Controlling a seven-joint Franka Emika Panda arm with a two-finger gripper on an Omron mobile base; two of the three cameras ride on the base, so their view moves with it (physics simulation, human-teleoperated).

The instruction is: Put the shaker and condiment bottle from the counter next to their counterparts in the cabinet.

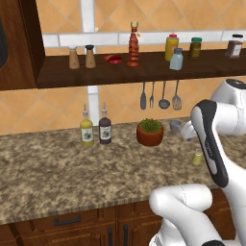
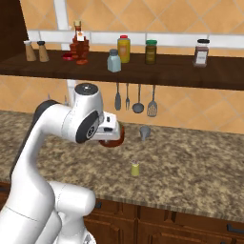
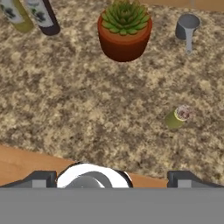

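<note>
The small yellow-green shaker [image 3: 177, 117] stands on the granite counter [image 3: 78, 105], up and to the right of my gripper [image 3: 112, 180], well apart from it. The two fingertips [image 3: 41, 179] are wide apart with nothing between them, so the gripper is open. The same shaker [image 2: 135, 168] [image 1: 197, 157] stands near the counter's front, below and to the right of my hand. The red-orange condiment bottle [image 1: 133, 44] [image 2: 79, 43] stands upright in the dark wooden cabinet [image 1: 144, 72], beside a red bowl [image 1: 114, 59].
The cabinet also holds two brown shakers [image 1: 73, 57], a yellow bottle [image 1: 171, 46], a blue-grey shaker [image 1: 176, 59] and two jars [image 1: 194, 48]. On the counter stand a potted plant [image 3: 124, 35], a grey cup [image 3: 188, 26] and two spouted bottles [image 1: 86, 129]. Utensils [image 1: 163, 96] hang on the wall.
</note>
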